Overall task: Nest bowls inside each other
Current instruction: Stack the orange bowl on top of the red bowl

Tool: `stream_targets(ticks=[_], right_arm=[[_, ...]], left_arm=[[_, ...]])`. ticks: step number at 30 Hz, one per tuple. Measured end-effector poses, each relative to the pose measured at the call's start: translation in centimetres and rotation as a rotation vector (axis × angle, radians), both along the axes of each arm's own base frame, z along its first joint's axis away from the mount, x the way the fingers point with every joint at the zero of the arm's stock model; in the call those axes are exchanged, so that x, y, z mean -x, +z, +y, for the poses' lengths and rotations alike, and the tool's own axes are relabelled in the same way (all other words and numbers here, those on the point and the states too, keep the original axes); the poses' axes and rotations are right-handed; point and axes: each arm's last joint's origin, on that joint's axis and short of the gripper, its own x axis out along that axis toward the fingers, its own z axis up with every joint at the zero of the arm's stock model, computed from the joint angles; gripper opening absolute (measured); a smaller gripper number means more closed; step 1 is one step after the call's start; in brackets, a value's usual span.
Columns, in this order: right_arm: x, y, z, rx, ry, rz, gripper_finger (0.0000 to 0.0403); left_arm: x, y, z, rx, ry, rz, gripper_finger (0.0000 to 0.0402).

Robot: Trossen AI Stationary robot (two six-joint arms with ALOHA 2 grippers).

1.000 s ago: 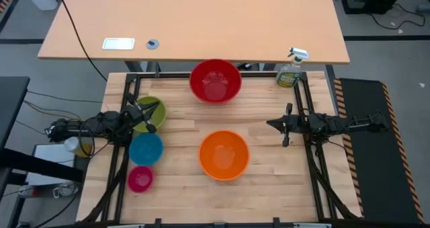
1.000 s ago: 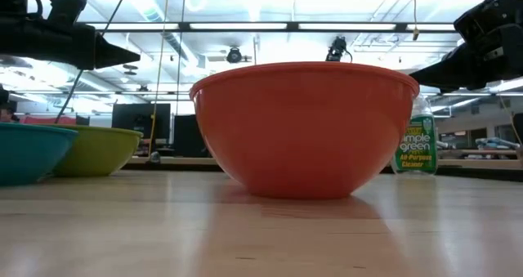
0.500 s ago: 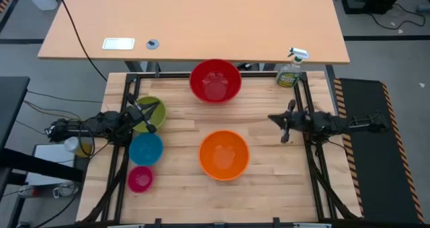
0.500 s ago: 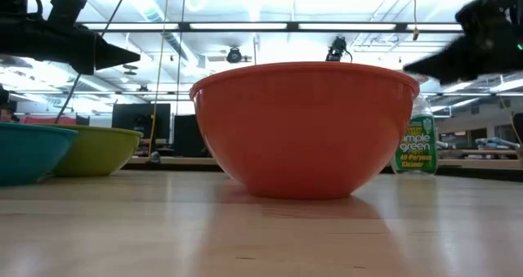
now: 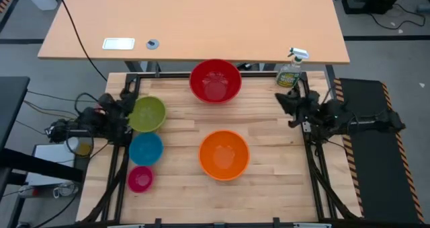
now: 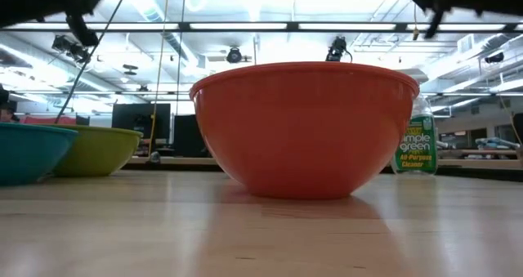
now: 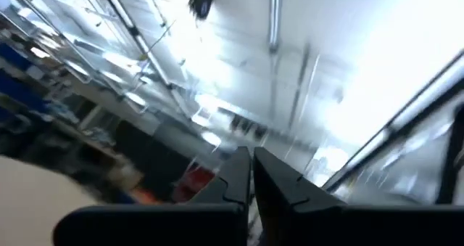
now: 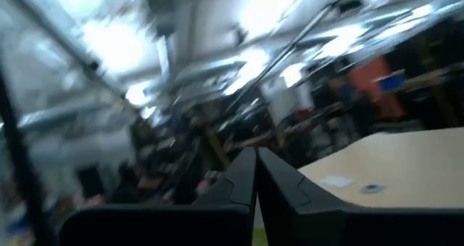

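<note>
Five bowls stand apart on their bases on the wooden table: red (image 5: 215,81) at the far middle, orange (image 5: 224,155) in the centre, and yellow-green (image 5: 148,114), blue (image 5: 146,148) and pink (image 5: 140,179) in a row along the left side. My left gripper (image 5: 125,99) hangs beside the yellow-green bowl's left rim. It is shut, holds nothing and is tipped upward (image 7: 251,155). My right gripper (image 5: 283,99) hangs near the table's right edge, also shut, holding nothing and tipped upward (image 8: 255,153). In the low view the orange bowl (image 6: 304,130) fills the middle.
A green spray bottle (image 5: 290,72) stands at the table's far right corner, just beyond my right gripper. Black frame rails (image 5: 316,161) run along the table's left and right sides. A larger tan table (image 5: 195,19) lies beyond the far edge. Bare wood (image 5: 282,187) shows at the near right.
Both grippers have risen and tipped upward, staying shut. My left gripper has drawn back from over the yellow-green bowl toward the table's left edge. My right gripper has swung toward the far right corner, nearer the spray bottle. No bowl has moved.
</note>
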Motion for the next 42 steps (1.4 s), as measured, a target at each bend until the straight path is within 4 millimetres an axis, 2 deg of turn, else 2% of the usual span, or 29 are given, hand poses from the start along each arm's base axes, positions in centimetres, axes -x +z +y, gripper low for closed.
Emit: stream_targets(ticks=[2,5,10,15,21,26,29,34,38,40,42], right_arm=[[-1.7,1.4,-0.1,-0.003,0.009,0.053,0.0022],[-4.4,2.8,-0.7,-0.104,-0.007,0.126,0.0022],[-8.1,4.3,-2.0,-0.187,-0.042,0.164,0.0022],[-10.4,6.1,-2.6,-0.22,0.031,0.127,0.0022],[-11.9,7.9,-2.9,-0.179,0.079,0.115,0.0022],[-12.5,8.7,-2.7,-0.114,0.166,0.13,0.0022],[-12.6,8.7,-2.6,-0.141,0.22,0.123,0.0022],[-12.7,8.7,-2.6,-0.224,0.251,0.1,0.0022],[-12.7,8.7,-2.4,-0.199,0.31,0.111,0.0022],[-13.0,8.5,-2.3,-0.204,0.339,0.15,0.0022],[-13.5,7.9,-2.4,-0.288,0.346,0.293,0.0018]], left_arm=[[0.3,0.9,0.0,0.018,-0.026,-0.021,0.0025],[0.0,2.6,-0.1,0.013,-0.052,0.02,0.0025],[-1.5,6.9,-0.2,-0.014,-0.042,0.154,0.0025],[-2.8,11.3,-0.2,0.049,-0.094,0.16,0.0025],[-3.8,14.6,-0.3,0.063,-0.106,0.127,0.0025],[-4.1,15.9,-0.3,0.084,-0.124,0.09,0.0025],[-4.0,16.3,-0.3,0.076,-0.118,0.083,0.0025],[-4.0,16.4,-0.3,0.075,-0.117,0.081,0.0025],[-4.2,16.3,-0.3,0.074,-0.115,0.085,0.0025],[-4.8,16.2,-0.3,0.076,-0.111,0.101,0.0025],[-6.0,15.7,-0.3,0.082,-0.112,0.164,0.0025]])
